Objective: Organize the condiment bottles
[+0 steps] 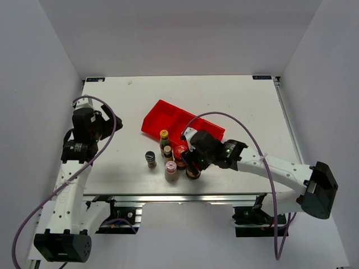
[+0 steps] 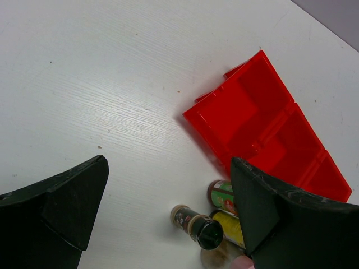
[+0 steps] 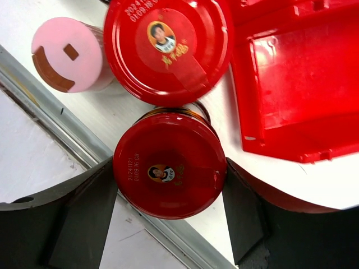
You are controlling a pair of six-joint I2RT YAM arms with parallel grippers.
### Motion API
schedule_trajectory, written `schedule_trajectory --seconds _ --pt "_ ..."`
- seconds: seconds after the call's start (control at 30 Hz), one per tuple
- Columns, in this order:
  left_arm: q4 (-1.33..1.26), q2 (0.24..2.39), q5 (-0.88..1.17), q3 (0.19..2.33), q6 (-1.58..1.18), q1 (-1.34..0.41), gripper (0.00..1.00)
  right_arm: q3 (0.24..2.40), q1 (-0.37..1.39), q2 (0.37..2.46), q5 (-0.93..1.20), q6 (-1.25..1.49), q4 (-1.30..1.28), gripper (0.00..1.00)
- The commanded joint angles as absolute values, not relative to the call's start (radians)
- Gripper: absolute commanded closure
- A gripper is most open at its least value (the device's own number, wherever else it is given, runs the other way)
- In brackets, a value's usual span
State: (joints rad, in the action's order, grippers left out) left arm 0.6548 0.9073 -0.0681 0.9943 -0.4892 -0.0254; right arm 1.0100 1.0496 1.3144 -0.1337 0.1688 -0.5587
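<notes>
Clustering at the desk's [image 1: 235,95] front edge beside the red tray [image 3: 297,84], the condiment bottles [image 1: 168,152] include a pink-capped bottle [image 3: 67,56] and a glossy far jar [image 3: 165,47]. The right end effector [image 3: 170,182] pinches the near jar [image 3: 168,162] by its red lid. The left end effector [image 2: 168,185] hangs wide open, empty.

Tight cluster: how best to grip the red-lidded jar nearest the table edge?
Top-down, across the round lid of the near red-lidded jar, squeezing its two free flanks: it stands upright, and the other red-lidded jar crowds its far side.
</notes>
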Motion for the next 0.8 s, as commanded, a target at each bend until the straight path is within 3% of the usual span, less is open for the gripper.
schedule_trajectory --seconds 0.0,0.4,0.77 --pt "0.657 0.900 -0.077 0.988 -0.480 -0.020 0.00 1.046 1.054 1.214 -0.196 0.190 -0.514 0.59" --pt "0.654 0.911 -0.064 0.988 -0.479 -0.020 0.00 1.175 1.011 1.161 -0.396 0.150 -0.505 0.64" --pt "0.653 0.914 -0.057 0.988 -0.477 -0.020 0.00 1.261 0.767 1.242 -0.223 0.117 -0.420 0.66"
